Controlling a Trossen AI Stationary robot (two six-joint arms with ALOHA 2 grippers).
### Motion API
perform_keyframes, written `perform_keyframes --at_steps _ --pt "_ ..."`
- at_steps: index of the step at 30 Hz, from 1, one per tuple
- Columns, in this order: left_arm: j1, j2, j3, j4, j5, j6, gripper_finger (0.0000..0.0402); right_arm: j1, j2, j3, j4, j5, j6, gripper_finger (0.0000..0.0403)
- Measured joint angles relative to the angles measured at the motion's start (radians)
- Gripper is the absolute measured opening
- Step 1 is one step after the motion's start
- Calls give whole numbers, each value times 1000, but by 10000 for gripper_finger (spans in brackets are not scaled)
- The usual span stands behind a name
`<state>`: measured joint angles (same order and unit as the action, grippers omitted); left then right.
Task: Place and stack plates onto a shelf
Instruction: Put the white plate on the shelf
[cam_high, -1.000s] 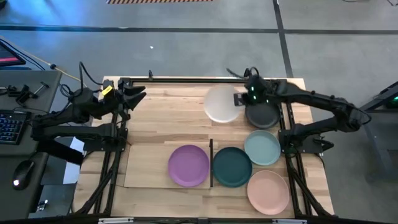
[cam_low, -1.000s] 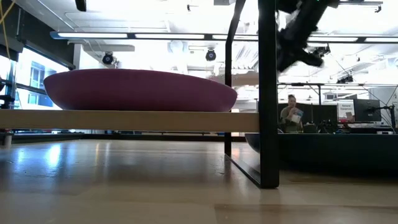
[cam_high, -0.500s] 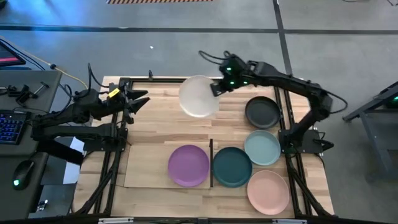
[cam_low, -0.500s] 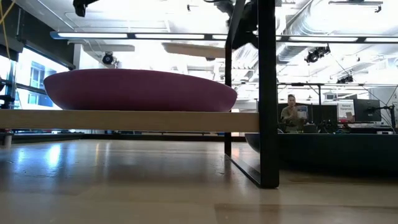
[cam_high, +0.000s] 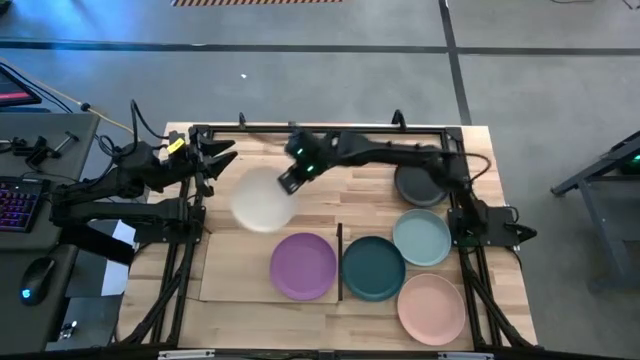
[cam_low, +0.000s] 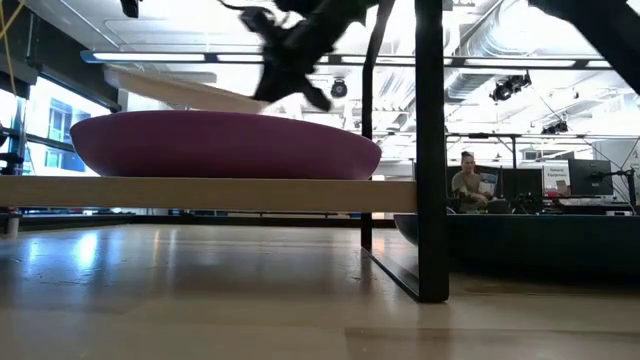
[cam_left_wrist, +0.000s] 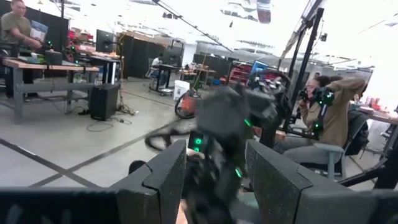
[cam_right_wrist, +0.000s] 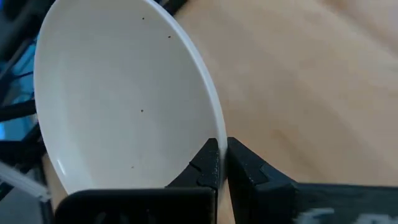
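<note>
One round matte purple plate (cam_high: 302, 265) sits on the flat pale plywood shelf (cam_high: 232, 268); the right hand (cam_high: 289, 181), pinching a white plate's (cam_high: 262, 199) rim, hovers behind it. Four others wait.

The white plate (cam_right_wrist: 118, 93) looks smooth and matt, faintly speckled. The purple plate (cam_high: 303, 265) is matt too. The tabletop (cam_high: 260, 160) is striped wood with slight sheen; the shelf (cam_high: 235, 265) is pale plywood.

A white plate (cam_high: 263, 199) hangs left of centre above purple (cam_high: 303, 266), dark teal (cam_high: 373, 268), mint (cam_high: 422, 237), pink (cam_high: 431, 307) and black (cam_high: 421, 184) plates on striped pale wood (cam_high: 270, 155).
</note>
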<state>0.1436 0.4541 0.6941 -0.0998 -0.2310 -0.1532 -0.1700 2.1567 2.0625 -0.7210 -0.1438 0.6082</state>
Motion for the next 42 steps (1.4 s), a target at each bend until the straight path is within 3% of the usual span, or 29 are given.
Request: perform_keyframes --at_steps 11,31,35,42 --pt "0 -1 0 -1 -1 0 156 130 265 296 11 -27 40 0" --pt "0 0 0 0 0 -29 156 211 281 129 253 -52 99 2" --pt "0 0 0 0 0 -29 156 211 281 127 279 -75 96 31" --pt "0 0 0 0 0 -29 156 197 280 127 271 -55 55 118"
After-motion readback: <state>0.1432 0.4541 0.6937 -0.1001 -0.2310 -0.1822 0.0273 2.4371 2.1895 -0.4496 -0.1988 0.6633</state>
